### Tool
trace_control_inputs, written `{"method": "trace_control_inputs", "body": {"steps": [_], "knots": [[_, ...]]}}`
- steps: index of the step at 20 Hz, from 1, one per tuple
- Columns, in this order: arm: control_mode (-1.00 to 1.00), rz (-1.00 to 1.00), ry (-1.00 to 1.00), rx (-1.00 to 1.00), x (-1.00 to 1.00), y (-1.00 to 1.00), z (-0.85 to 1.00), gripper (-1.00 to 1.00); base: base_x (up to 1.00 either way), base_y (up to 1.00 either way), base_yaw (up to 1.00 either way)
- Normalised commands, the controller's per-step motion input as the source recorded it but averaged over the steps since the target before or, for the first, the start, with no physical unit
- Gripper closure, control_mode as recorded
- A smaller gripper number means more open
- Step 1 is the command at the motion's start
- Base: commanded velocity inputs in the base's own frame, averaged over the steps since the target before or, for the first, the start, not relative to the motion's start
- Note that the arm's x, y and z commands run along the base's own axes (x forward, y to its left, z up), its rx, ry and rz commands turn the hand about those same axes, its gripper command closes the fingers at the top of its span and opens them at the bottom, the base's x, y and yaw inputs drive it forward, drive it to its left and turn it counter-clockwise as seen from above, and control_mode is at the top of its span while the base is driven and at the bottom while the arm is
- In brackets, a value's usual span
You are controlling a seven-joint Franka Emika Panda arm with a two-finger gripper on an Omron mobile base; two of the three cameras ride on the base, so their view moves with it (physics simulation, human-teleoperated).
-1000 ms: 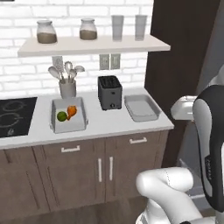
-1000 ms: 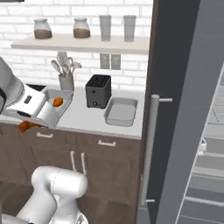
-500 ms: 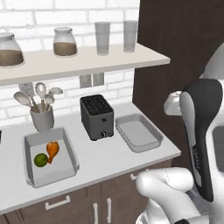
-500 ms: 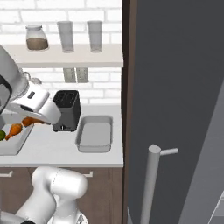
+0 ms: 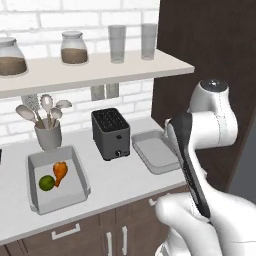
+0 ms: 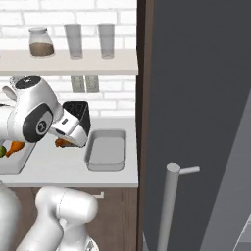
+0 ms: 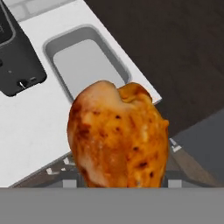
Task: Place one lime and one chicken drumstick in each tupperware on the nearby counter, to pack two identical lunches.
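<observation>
A: Where's the gripper (image 6: 64,143), and what's in it?

B: It hangs over the counter (image 6: 63,169), just left of the right-hand tupperware (image 6: 105,149) as the right base view shows it, in front of the black toaster (image 6: 78,112). The jaws are closed on a chicken drumstick (image 7: 118,138); the hand view has the browned meat rising between the fingers, and an orange bit of it peeks out under the wrist in the right base view.

A: And the arm's pose?

B: The white forearm reaches out from a bulky elbow and slants down toward the counter, hand angled down and to the right.

A: What's in the containers?

B: The right-hand one, near the counter's right end beside the dark tall cabinet (image 5: 210,45), holds nothing. The left-hand tupperware (image 5: 80,170), toward the front edge and left of the toaster, holds a lime (image 5: 46,183) and a second drumstick (image 5: 60,171), touching each other.

A: Anything else on the counter?

B: A grey utensil holder (image 5: 48,135) with spoons stands at the back edge, behind the left container.
</observation>
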Motion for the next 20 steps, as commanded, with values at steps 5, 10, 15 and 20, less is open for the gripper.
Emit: {"method": "trace_control_inputs", "body": {"steps": [5, 10, 15, 20], "knots": [[-1.0, -0.06, 0.0, 0.0, 1.0, -0.01, -1.0, 1.0, 0.0, 0.0, 0.0], [-1.0, -0.03, 0.0, 0.0, 1.0, -0.14, -0.98, 1.0, 0.0, 0.0, 0.0], [-1.0, -0.02, 0.09, 0.06, 1.0, -0.29, -0.45, 1.0, 0.0, 0.0, 0.0], [-1.0, 0.0, 0.12, 0.07, 0.99, -0.01, -0.05, 1.0, 0.0, 0.0, 0.0]]}}
